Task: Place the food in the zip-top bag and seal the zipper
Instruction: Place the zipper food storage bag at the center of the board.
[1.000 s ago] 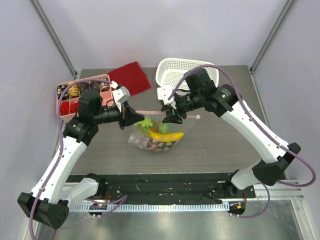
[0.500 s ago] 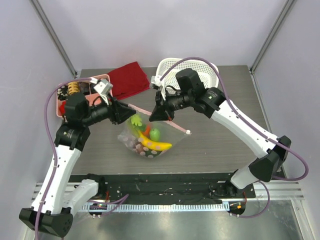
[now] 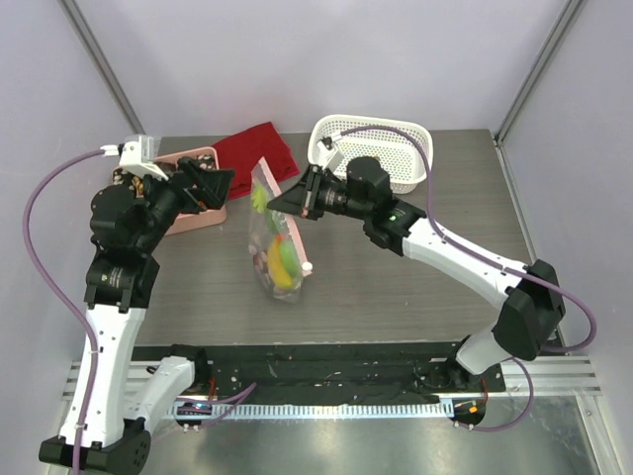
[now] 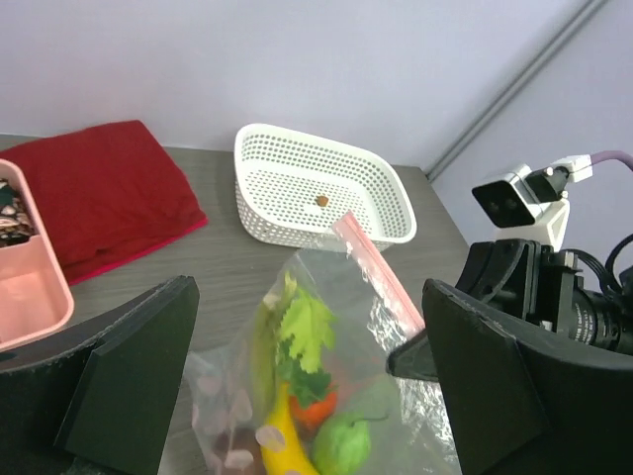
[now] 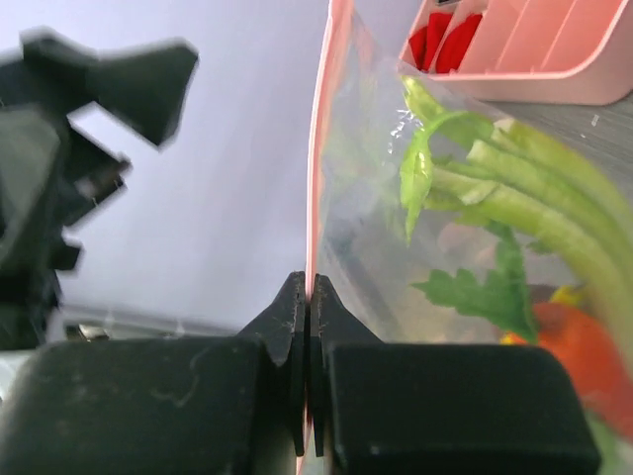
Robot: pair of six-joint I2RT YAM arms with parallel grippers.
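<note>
The zip-top bag hangs on edge over the table, held up by my right gripper. That gripper is shut on the pink zipper. The food is inside the bag: a green leek, a red-orange pepper, a yellow banana, a green piece and a leafy green. My left gripper stands open to the left of the bag, apart from it. In the left wrist view the bag shows between its wide-spread fingers, and the zipper runs up to the left.
A white perforated basket stands at the back right, with a small brown bit in it. A red cloth lies at the back middle. The pink compartment tray sits at the left, right under my left gripper.
My left gripper has opened, let go of the bag and drawn back to the left. The right gripper, shut on the zipper, has swung left and turned the bag on edge.
</note>
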